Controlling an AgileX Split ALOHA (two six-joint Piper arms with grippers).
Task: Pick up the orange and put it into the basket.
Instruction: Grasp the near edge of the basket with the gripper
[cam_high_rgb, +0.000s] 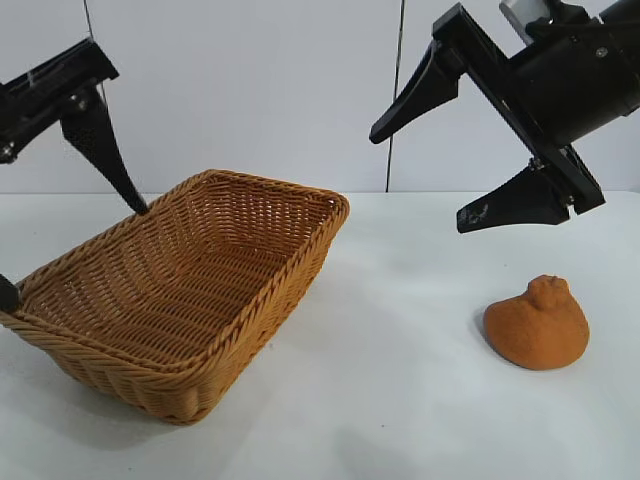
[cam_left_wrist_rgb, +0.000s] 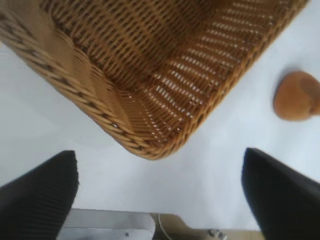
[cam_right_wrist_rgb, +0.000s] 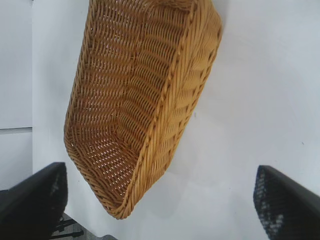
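Observation:
The orange (cam_high_rgb: 537, 324) lies on the white table at the right, dull orange-brown with a knob on top; nothing touches it. The wicker basket (cam_high_rgb: 110, 372) stands at the left with nothing in it. My right gripper (cam_high_rgb: 420, 180) hangs open in the air, above and to the left of the orange. My left gripper (cam_high_rgb: 72, 250) stands open by the basket's near left end. The left wrist view shows the basket's corner (cam_left_wrist_rgb: 145, 145) and the orange (cam_left_wrist_rgb: 295, 96) beyond my open left gripper (cam_left_wrist_rgb: 160, 195). In the right wrist view my right gripper (cam_right_wrist_rgb: 160, 200) is open, with only the basket (cam_right_wrist_rgb: 190, 100) beyond it; the orange is out of that view.
A white wall with dark vertical seams stands behind the table. Bare white tabletop (cam_high_rgb: 400, 330) stretches between the basket and the orange and along the front.

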